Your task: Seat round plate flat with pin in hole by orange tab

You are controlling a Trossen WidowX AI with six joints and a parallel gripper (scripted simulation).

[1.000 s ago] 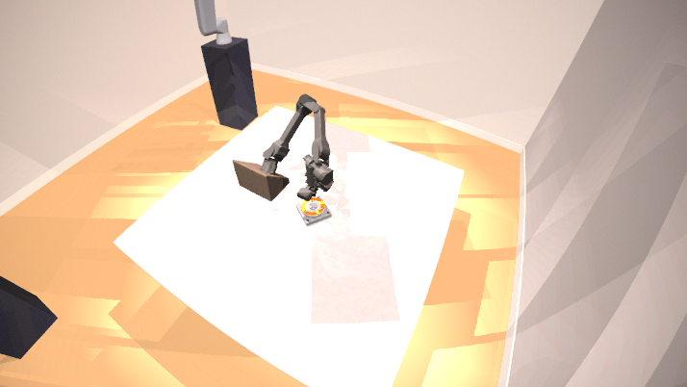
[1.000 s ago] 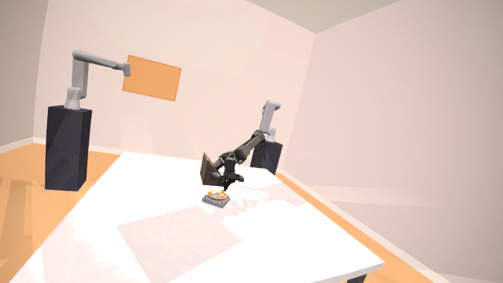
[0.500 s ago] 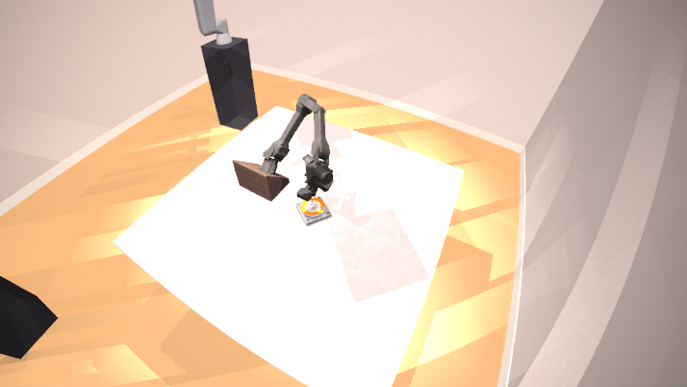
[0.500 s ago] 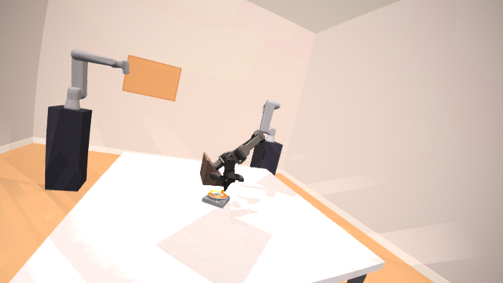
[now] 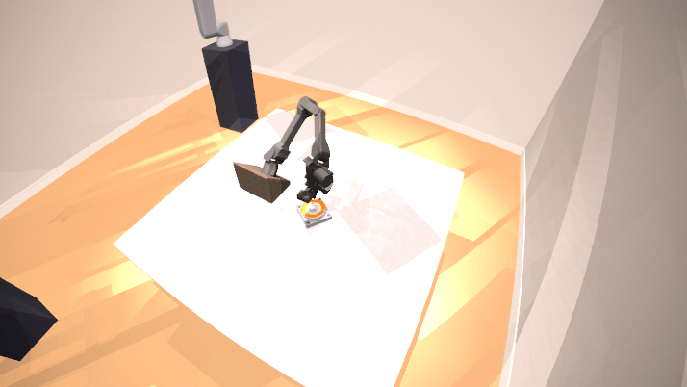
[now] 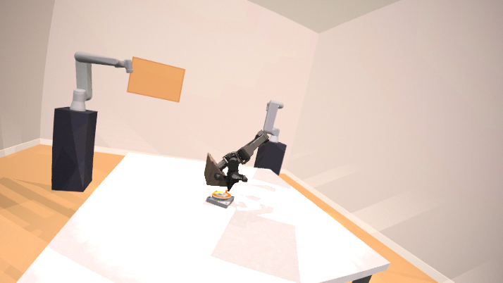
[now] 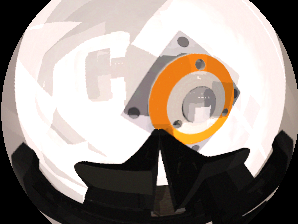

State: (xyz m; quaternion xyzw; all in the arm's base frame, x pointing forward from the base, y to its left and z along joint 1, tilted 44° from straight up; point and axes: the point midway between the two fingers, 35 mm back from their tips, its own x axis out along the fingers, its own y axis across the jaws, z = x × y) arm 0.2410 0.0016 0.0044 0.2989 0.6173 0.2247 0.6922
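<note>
The round plate [image 5: 321, 208] [image 6: 227, 195] [image 7: 158, 95] has an orange ring and sits around the post [image 7: 192, 106] on the square grey base [image 5: 318, 222] [image 6: 219, 203] [image 7: 172, 48]. In the exterior view, a gap shows under the plate's rim, and its small orange tab [image 6: 226, 191] is beside the fingertips. The wrist view shows three holes in the plate; the fingertips hide the tab there. The pin cannot be made out. My gripper [image 6: 230, 189] [image 7: 158, 132] is shut and empty, with its tips at the plate's rim by the tab. Whether they touch is unclear.
A brown wedge-shaped block [image 5: 260, 184] [image 6: 213, 173] stands at the arm's base, close to the gripper. The white table [image 5: 241, 270] [image 6: 148, 218] carries patches of shade. Grey arms on dark pedestals [image 5: 231, 87] [image 6: 74, 151] stand beyond the table.
</note>
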